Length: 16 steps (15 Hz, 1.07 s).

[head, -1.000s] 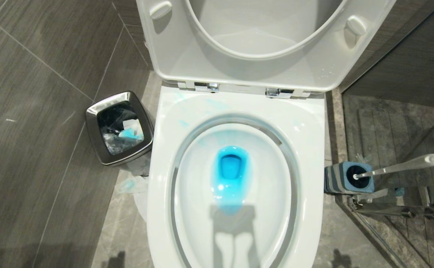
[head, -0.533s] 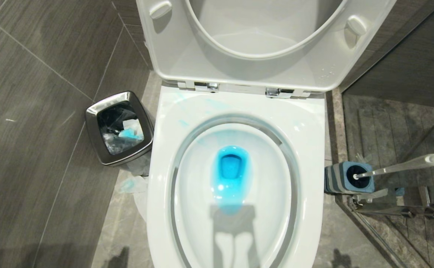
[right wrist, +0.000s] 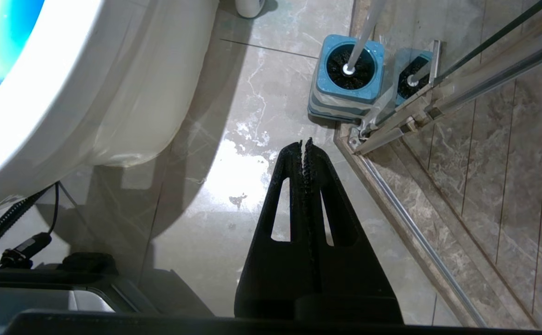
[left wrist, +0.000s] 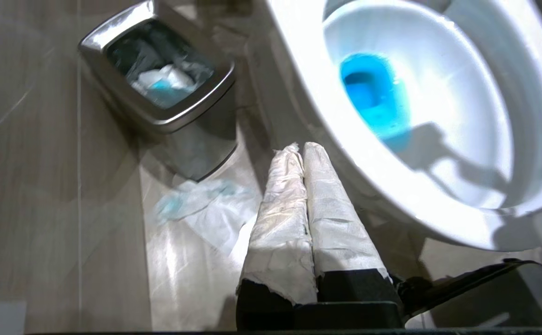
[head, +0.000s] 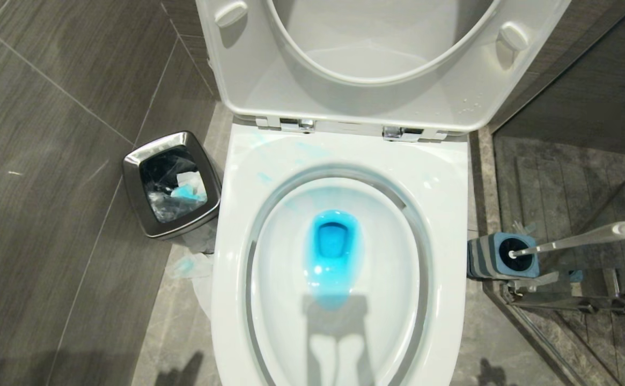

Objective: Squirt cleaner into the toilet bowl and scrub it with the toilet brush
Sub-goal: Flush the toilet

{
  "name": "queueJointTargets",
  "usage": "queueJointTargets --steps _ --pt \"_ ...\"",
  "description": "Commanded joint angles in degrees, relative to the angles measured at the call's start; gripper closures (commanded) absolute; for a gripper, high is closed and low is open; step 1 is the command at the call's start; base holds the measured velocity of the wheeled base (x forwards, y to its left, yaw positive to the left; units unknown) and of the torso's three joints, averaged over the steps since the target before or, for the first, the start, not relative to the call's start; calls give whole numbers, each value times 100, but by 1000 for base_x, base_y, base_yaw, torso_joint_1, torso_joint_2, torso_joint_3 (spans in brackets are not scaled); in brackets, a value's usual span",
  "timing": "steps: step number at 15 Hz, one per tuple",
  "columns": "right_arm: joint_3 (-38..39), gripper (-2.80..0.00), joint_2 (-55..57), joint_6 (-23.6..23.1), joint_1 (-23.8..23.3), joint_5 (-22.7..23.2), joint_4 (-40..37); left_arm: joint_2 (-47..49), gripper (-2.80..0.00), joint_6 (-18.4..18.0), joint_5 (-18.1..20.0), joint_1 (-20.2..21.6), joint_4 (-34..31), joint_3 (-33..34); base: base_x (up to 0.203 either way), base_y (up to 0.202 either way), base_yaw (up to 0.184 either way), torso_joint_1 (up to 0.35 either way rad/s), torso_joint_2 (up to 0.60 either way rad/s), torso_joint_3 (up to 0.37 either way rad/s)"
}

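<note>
Toilet brush (head: 575, 242) stands in its striped holder (head: 492, 257) at mid-right of the head frame, handle leaning up and rightward. Left to right: steel bin (head: 171, 184), toilet bowl (head: 339, 257) already holding blue cleaner (head: 332, 252), then the brush. Left gripper (left wrist: 298, 151): fingers pressed together, empty, between bin and bowl. Right gripper (right wrist: 304, 145): likewise closed and empty, tips aimed toward the holder, so the nearer arm.

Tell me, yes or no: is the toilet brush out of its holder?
No. The toilet brush sits in its striped holder beside the toilet bowl.
</note>
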State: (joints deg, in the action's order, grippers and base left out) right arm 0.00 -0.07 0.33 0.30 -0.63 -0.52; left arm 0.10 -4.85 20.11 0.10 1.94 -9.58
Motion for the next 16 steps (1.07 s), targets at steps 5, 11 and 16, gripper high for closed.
queueJointTargets --steps 5,11,16 --pt "2 0 7 3 5 2 0 1176 0 35 95 16 -1163 -1767 0 0 0 0 0 0" --pt "0 0 7 3 5 2 0 3791 0 145 73 6 -1153 -3778 0 0 0 0 0 0" --pt "0 0 7 3 5 2 0 5712 0 319 27 1 283 -4876 0 0 0 0 0 0"
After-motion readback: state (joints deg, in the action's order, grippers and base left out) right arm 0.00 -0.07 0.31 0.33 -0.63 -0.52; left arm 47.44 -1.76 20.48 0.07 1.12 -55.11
